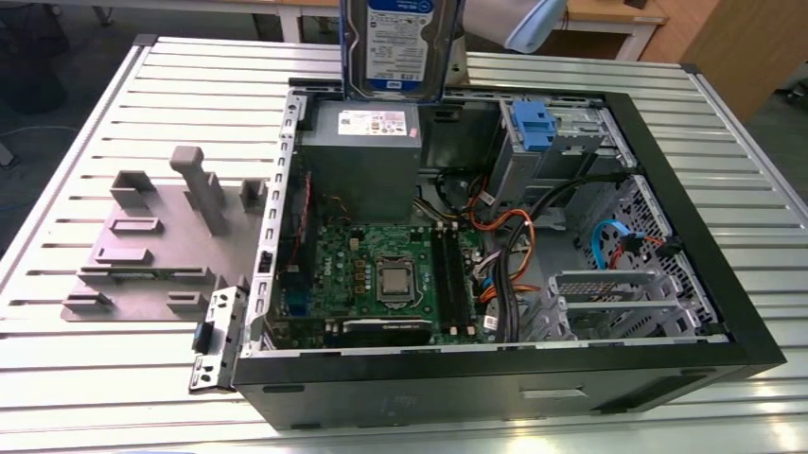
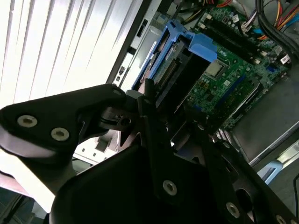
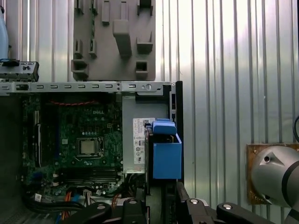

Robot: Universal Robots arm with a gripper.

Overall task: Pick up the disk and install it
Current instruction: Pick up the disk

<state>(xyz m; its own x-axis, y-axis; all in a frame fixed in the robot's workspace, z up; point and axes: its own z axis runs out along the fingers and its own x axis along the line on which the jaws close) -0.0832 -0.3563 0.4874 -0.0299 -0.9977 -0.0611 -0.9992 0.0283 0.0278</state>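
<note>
An open computer case (image 1: 505,378) lay on its side on a slatted metal table (image 1: 114,397). Inside it sat a green motherboard (image 1: 378,274), a grey power supply (image 1: 360,156) at the far end, and a tangle of coloured cables (image 1: 505,222). Toward the exterior view's right, a grey metal drive cage (image 1: 574,142) carried a blue-handled drive carrier (image 1: 533,128) on top. Outside the case, on the exterior view's left, a grey slotted holder stand (image 1: 139,241) rested on the table. The disk (image 1: 401,47) was off the table, hanging upright with its white-and-blue label facing the exterior camera and its lower edge above the power supply at the far wall of the case. In the first wrist view it appeared edge-on, with its blue carrier bracket (image 3: 167,156) over the power supply, just inside the case wall. The gripper (image 3: 163,201) was clamped on the disk's near end. In the second wrist view, its black fingers (image 2: 156,135) flanked the drive, which stuck out beyond them toward the motherboard.
</note>
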